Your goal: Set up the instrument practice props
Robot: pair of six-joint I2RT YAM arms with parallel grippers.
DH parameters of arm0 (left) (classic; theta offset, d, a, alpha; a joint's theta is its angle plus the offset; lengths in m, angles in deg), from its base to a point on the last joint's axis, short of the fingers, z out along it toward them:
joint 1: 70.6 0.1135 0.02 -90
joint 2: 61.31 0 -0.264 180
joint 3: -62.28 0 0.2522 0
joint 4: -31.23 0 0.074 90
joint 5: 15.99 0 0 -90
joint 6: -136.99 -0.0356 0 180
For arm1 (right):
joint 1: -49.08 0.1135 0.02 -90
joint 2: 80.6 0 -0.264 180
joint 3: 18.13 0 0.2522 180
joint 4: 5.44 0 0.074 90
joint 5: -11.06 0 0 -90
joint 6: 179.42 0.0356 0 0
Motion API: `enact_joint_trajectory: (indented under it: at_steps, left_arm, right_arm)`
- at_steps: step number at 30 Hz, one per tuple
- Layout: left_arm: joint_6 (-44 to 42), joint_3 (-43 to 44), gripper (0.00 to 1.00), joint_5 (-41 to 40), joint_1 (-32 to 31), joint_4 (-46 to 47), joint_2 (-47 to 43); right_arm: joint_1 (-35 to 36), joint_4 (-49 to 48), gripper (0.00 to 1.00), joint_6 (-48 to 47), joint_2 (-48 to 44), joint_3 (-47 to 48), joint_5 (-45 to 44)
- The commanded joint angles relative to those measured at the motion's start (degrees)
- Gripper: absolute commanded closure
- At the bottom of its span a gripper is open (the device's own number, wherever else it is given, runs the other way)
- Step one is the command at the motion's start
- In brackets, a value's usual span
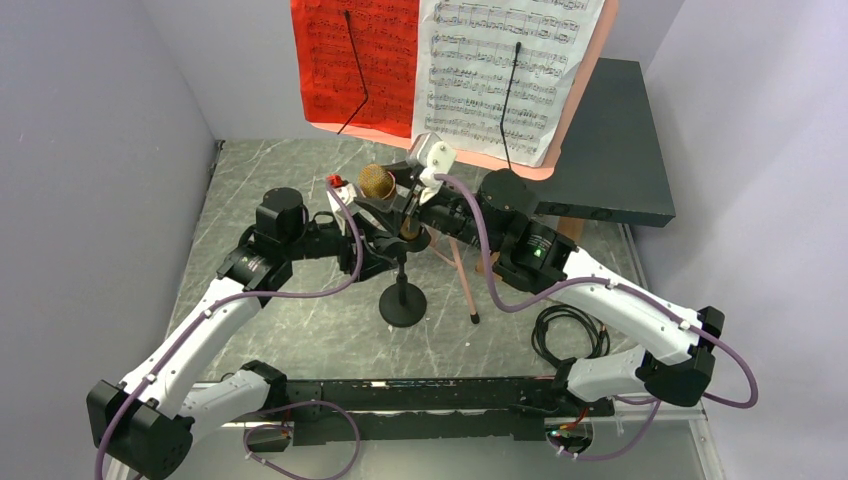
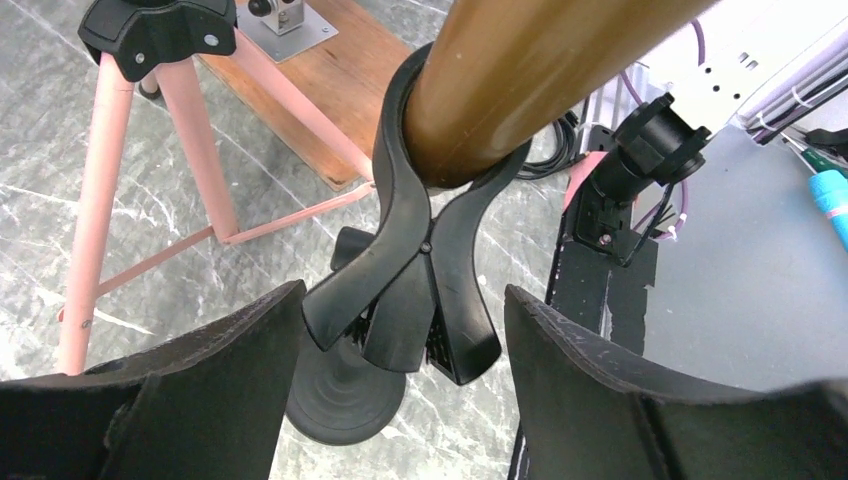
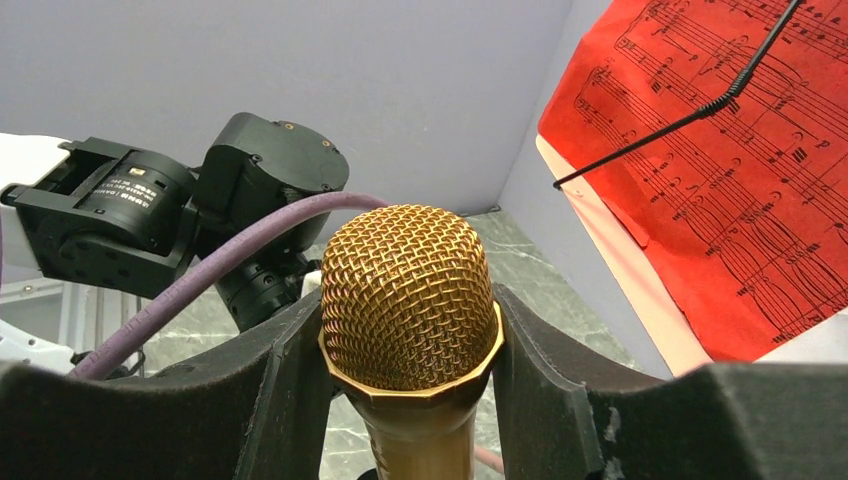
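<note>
The gold microphone (image 1: 377,182) sits tilted in the clip of the small black mic stand (image 1: 403,305) at the table's middle. My right gripper (image 1: 393,192) is shut on the microphone's mesh head (image 3: 408,290), one finger on each side of it. My left gripper (image 2: 402,310) is open, with its fingers (image 2: 230,380) either side of the black clip's levers (image 2: 410,250) and small gaps between. The clip holds the gold body (image 2: 520,70). Behind stands the pink music stand (image 1: 463,275) with the red sheet (image 1: 355,60) and the white sheet (image 1: 505,70) on it.
A large dark teal box (image 1: 605,140) stands at the back right on a wooden board (image 2: 330,70). A black cable coil (image 1: 565,330) lies near the right arm. Pink tripod legs (image 2: 95,200) spread just behind the mic stand's round base (image 2: 340,395). Grey walls close both sides.
</note>
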Motion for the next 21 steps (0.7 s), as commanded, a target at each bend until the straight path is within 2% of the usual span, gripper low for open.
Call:
enact_joint_trajectory:
  at_steps: [1, 7, 11, 16, 21]
  left_arm:
    - [0.86, 0.79, 0.23, 3.67, -0.21, 1.32, -0.55]
    - [1.76, 0.29, 0.09, 4.86, -0.21, 2.71, 0.17]
    - [2.39, -0.30, 0.04, 4.31, -0.42, 4.18, 0.41]
    - [2.38, -0.62, 0.08, 1.66, -0.74, 5.05, 0.46]
    - [1.20, 1.12, 0.21, 0.08, -1.22, 2.19, 2.91]
  right_arm:
    - [-1.01, -2.82, 1.00, 0.98, -1.84, -1.61, 0.81]
    - [-1.47, -3.79, 1.00, 1.91, -2.34, -2.86, 1.55]
    - [-1.47, -4.04, 1.00, 2.45, -2.47, -2.81, 2.17]
    - [-1.48, -4.61, 1.00, 2.74, -2.64, -2.80, 2.74]
    - [-1.57, -5.35, 1.00, 2.78, -2.83, -3.05, 3.13]
